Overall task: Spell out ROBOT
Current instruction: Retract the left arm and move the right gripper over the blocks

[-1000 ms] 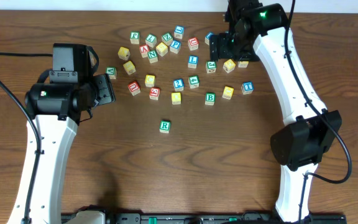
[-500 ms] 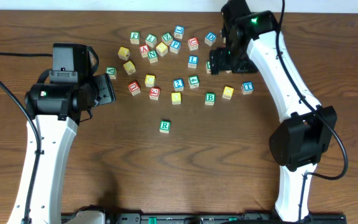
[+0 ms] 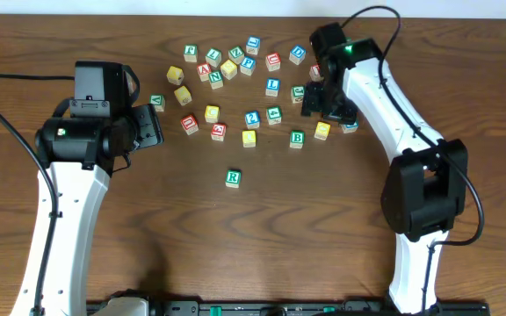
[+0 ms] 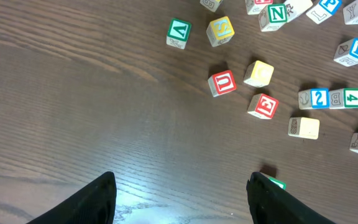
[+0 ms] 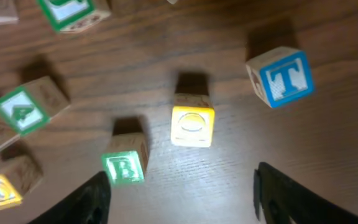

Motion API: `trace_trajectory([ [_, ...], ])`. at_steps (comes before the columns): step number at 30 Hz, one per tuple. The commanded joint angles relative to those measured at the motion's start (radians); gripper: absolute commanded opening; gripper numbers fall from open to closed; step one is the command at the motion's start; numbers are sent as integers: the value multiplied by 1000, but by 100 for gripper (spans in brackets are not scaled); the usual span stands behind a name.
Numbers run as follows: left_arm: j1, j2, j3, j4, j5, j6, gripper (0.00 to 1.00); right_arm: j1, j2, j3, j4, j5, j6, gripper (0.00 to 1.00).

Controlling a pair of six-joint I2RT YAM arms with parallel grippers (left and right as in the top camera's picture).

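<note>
Robot's left arm (image 3: pixel 55 202) reached forward, left gripper (image 4: pixel 182 202) aimed down, its fingers well apart with nothing between them, right arm (image 3: pixel 402 114) stretched far forward, right gripper (image 5: pixel 185 199) aimed down, fingers spread, gripping nothing.

A dark brown wooden surface (image 3: pixel 235 254) is carrying a red-lettered wooden U cube (image 4: pixel 222 83) and a red-numbered wooden 3 cube (image 4: pixel 263 106). They are sitting near each other, not touching.

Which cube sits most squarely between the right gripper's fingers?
The yellow-faced cube, centred in the right wrist view; there the green B cube lies off to its left and the blue T cube to its upper right.
</note>
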Motion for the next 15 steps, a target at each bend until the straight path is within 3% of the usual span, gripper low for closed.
trace_trajectory([
  [1, 5, -2, 22, -2, -8, 10, 66, -8, 6, -44, 85, -18, -155, 75],
  [6, 4, -2, 22, -2, -8, 10, 66, -9, 6, -55, 122, -39, -656, 80],
  [10, 4, -2, 22, -2, -8, 10, 66, -17, 6, -59, 155, -27, -834, 82],
  [15, 5, -2, 22, -2, -8, 10, 66, -25, 6, -85, 198, -27, -966, 77],
])
